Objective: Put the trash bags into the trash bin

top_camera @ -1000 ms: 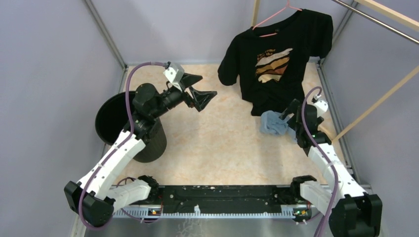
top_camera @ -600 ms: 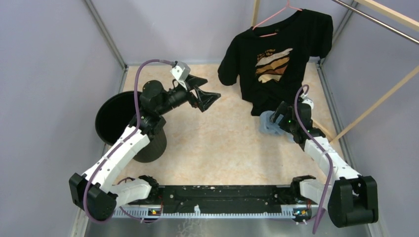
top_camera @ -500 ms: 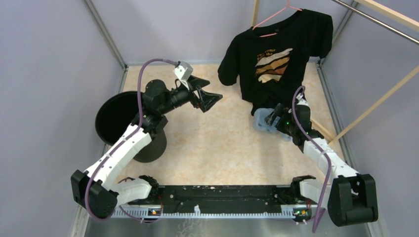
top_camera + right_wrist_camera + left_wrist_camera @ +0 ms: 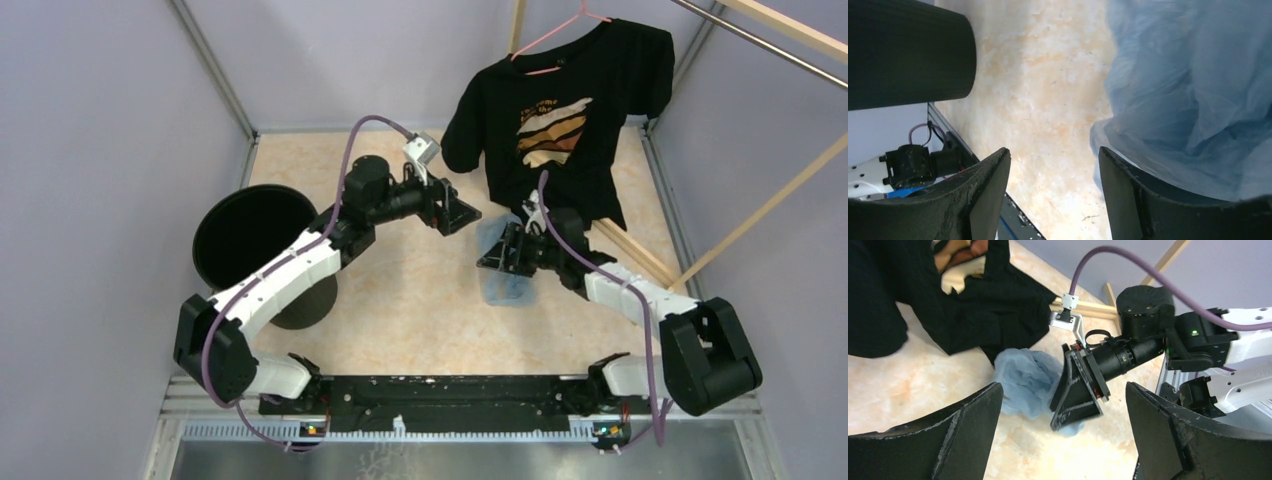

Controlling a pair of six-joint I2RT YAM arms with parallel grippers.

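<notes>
The trash bag [image 4: 499, 287] is a crumpled pale-blue film lying on the floor mid-table, below the hanging shirt. My right gripper [image 4: 498, 256] is pressed low against it. In the right wrist view the bag [image 4: 1193, 85] bulges over the outer side of the right finger [image 4: 1128, 195], and only bare floor shows between the jaws of the open right gripper [image 4: 1054, 150]. My left gripper [image 4: 462, 215] hovers just left of the bag, wide open and empty. The left gripper [image 4: 1063, 385] looks at the bag [image 4: 1023, 380] and at the right gripper [image 4: 1080, 390]. The trash bin [image 4: 250, 250] stands at the left.
A black printed T-shirt [image 4: 560, 120] hangs on a pink hanger at the back right, with its hem close above the bag. Wooden rods [image 4: 770, 210] lean along the right wall. The bin's ribbed side [image 4: 908, 55] shows in the right wrist view.
My right gripper has swept left from under the shirt toward mid-table, taking the bag along, and its jaws have narrowed. My left arm has swung right from above the bin toward the bag.
</notes>
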